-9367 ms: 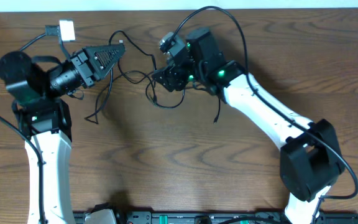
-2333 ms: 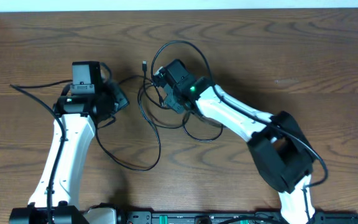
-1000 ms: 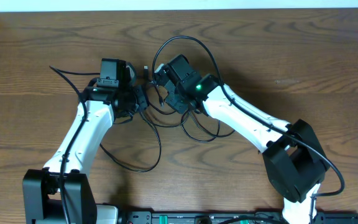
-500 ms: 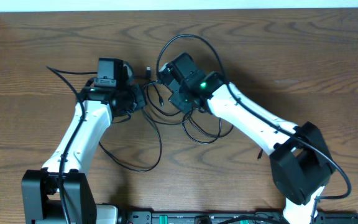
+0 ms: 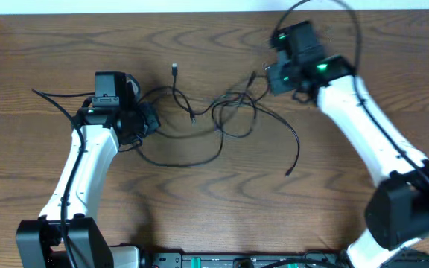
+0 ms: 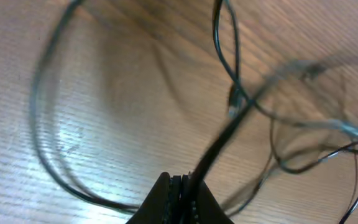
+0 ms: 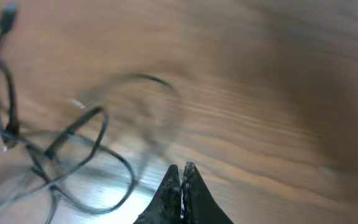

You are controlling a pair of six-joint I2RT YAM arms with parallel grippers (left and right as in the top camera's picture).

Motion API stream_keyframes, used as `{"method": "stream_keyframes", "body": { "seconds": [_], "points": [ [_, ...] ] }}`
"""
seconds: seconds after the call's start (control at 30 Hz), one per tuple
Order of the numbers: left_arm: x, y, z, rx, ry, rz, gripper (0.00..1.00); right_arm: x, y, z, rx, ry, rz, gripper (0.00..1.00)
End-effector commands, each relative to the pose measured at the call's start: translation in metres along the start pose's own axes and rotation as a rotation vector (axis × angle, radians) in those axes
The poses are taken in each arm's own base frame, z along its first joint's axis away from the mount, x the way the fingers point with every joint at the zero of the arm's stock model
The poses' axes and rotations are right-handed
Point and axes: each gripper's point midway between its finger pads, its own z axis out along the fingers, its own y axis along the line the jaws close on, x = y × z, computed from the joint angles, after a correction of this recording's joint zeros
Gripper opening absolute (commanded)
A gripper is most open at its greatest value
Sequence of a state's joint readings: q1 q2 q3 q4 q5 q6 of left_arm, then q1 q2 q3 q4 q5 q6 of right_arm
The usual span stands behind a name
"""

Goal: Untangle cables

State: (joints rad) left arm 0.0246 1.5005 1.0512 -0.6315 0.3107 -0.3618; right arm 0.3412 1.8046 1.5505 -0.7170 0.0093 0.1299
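Untangling is underway as I'm pinching the black cable (image 6: 216, 144), lying looped across the table (image 5: 199, 223), in my left gripper (image 6: 180, 180), while my right gripper (image 7: 181, 168) is hovering shut and empty, needing a hold on the tangle.

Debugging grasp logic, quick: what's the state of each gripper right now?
Left gripper: closed on the black cable.
Right gripper: closed; whether it pinches anything cannot be told.

Overhead down; wrists close over cable (image 6: 219, 140)
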Motion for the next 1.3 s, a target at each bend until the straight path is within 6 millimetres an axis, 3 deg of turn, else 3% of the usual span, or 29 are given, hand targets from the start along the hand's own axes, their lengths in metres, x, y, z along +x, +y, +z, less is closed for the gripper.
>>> {"method": "stream_keyframes", "body": {
  "seconds": [0.0, 0.03, 0.07, 0.13, 0.2, 0.33, 0.47, 0.67, 0.97, 1.27],
  "points": [
    [0.001, 0.005, -0.004, -0.019, -0.003, 0.005, 0.07, -0.005, -0.057, -0.025, 0.120, -0.029, 0.189, 0.01],
    [0.002, 0.005, -0.004, -0.021, 0.002, 0.004, 0.07, 0.004, -0.083, -0.029, 0.179, 0.001, 0.257, 0.01],
    [0.002, 0.006, -0.004, -0.022, 0.004, 0.003, 0.07, 0.010, -0.094, -0.030, 0.197, 0.021, 0.288, 0.01],
    [0.003, 0.006, -0.004, -0.023, 0.008, 0.003, 0.07, 0.017, -0.099, -0.030, 0.168, 0.048, 0.331, 0.01],
    [0.005, 0.007, -0.004, -0.027, 0.016, 0.000, 0.08, 0.015, -0.079, -0.029, 0.030, 0.063, 0.295, 0.02],
    [0.009, 0.008, -0.004, -0.033, 0.029, -0.003, 0.07, 0.006, 0.001, -0.039, -0.387, 0.048, 0.097, 0.20],
    [0.010, 0.009, -0.004, -0.035, 0.033, -0.004, 0.07, 0.009, 0.047, -0.043, -0.485, 0.051, -0.007, 0.37],
    [0.020, 0.014, -0.005, -0.055, 0.076, -0.016, 0.07, 0.019, 0.117, -0.037, -0.530, 0.045, -0.174, 0.41],
    [0.037, 0.030, -0.008, -0.140, 0.137, -0.035, 0.07, 0.056, 0.199, 0.012, -0.561, 0.096, -0.303, 0.39],
    [0.042, 0.037, -0.010, -0.175, 0.153, -0.038, 0.08, 0.083, 0.239, 0.059, -0.543, 0.108, -0.347, 0.45]
  ]
}}
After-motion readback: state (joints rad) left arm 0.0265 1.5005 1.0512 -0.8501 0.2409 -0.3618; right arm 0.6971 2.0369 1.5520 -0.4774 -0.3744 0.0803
